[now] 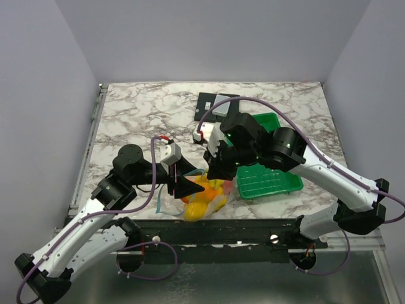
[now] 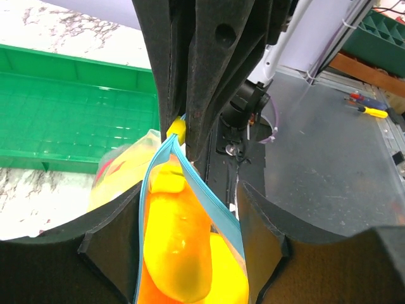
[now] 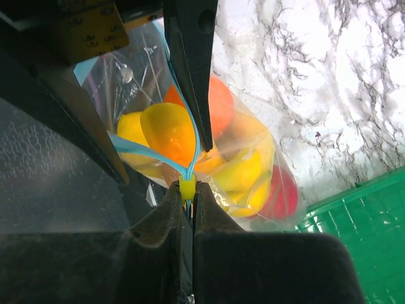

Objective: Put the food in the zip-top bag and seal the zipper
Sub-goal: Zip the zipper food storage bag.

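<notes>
- Here we see the right gripper [image 3: 186, 204] with its jaws pressed together on the yellow slider [image 3: 186, 187] at the end of the zipper [image 3: 142, 151].
- From that slider the two light-blue strips fork apart, so the mouth of the zip-top bag [image 3: 273, 158] stands open beyond it.
- The left gripper [image 2: 190, 209] has its jaws apart. The bag's mouth passes between them, with a blue strip close to each inner finger edge.
- We cannot tell whether those left fingers [image 2: 104, 253] actually press on the plastic or only flank it.
- The bag lies at the near edge of the marble table [image 1: 145, 114], between the two grippers and just left of a green tray [image 1: 269, 183].
- Inside the bag we make out the food: a yellow fruit [image 3: 166, 126], an orange one [image 3: 219, 104], a red one [image 3: 283, 193] and more yellow pieces [image 3: 245, 174].
- The plastic blurs their outlines, so we cannot sort the yellow pieces by kind.
- In the top view both grippers cover most of the bag's mouth, leaving its yellow-orange bulk and parts of the blue strips visible.
- The green tray [image 1: 271, 120] is partly hidden behind the right arm.
- A black flat item [image 1: 207, 106] farther back is too small for us to identify.
</notes>
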